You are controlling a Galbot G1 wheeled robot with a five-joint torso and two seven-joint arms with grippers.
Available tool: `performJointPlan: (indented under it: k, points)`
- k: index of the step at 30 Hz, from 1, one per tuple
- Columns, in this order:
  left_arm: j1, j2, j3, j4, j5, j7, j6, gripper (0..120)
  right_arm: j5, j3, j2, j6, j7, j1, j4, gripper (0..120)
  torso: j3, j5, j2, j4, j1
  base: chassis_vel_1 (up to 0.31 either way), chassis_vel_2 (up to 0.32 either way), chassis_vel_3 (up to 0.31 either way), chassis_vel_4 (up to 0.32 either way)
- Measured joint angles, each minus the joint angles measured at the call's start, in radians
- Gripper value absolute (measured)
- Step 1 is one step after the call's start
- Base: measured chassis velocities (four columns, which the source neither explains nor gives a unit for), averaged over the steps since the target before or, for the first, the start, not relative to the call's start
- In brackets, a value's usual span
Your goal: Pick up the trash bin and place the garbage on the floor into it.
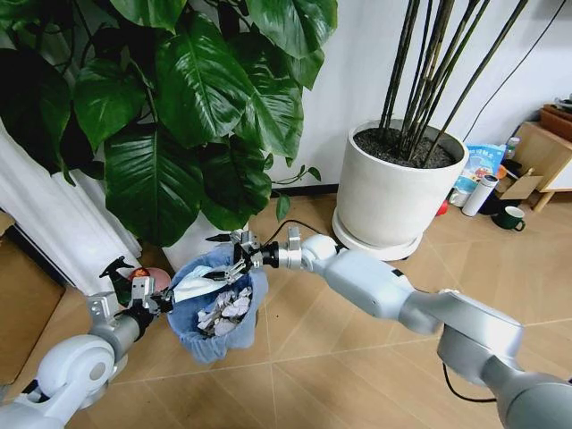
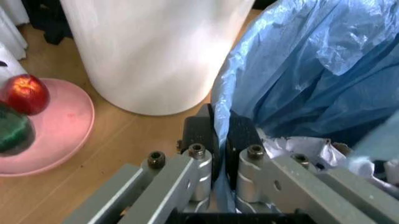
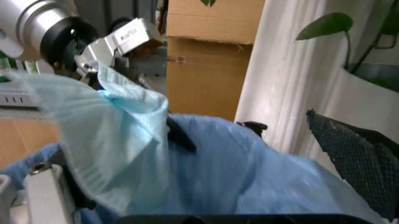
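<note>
So our left gripper [image 2: 218, 140] is clamped on the rim of the trash bin [image 1: 217, 315], both fingers pinching the dark wall with the blue liner bag [image 2: 311, 70] caught between them, and the bin hangs just above the floor [image 1: 357, 357], tilted a bit toward the other arm. Our right gripper [image 1: 234, 259] is over the bin mouth with its fingers spread apart, right beside a pale blue face mask hanging in the air over the bin; hard to tell from here if it's touching that mask or already clear of it.

Handling-wise we'd call the bin light, with a stiff wall, so a rim pinch is the right hold. The liner is thin and slick though, so it could slide under the pads if the bin swings. The garbage inside, crumpled paper wads [image 1: 223, 311], is soft and weighs next to nothing.

Around it things are tight: the white plant pot [image 2: 156, 51] stands just behind the bin, with big green leaves [image 1: 206, 89] hanging over it. A pink plate [image 2: 56, 135] with a red apple [image 2: 26, 94] sits near our left wrist. The second white pot [image 1: 393, 188] with thin stems is well apart, and a mug [image 1: 509, 217] and bottle [image 1: 480, 195] are beyond it.
</note>
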Motion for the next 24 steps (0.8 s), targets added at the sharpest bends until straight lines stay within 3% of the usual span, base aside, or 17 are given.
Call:
performJointPlan:
  k: [10, 24]
  points:
    - [0.004, 0.003, -0.002, -0.001, -0.002, -0.008, -0.001, 0, 0.002, 0.047, -0.061, -0.003, 0.000, -0.004, 0.040, 100, 0.000, 0.0001, 0.000, 0.0000, 0.000, 0.000, 0.000, 0.000, 0.000]
    - [-0.002, -0.002, -0.011, 0.001, -0.014, -0.026, -0.001, 0, 0.003, 0.095, -0.222, -0.005, -0.003, -0.066, 0.107, 100, 0.000, 0.0002, 0.000, -0.0002, 0.000, 0.000, 0.000, 0.000, 0.000]
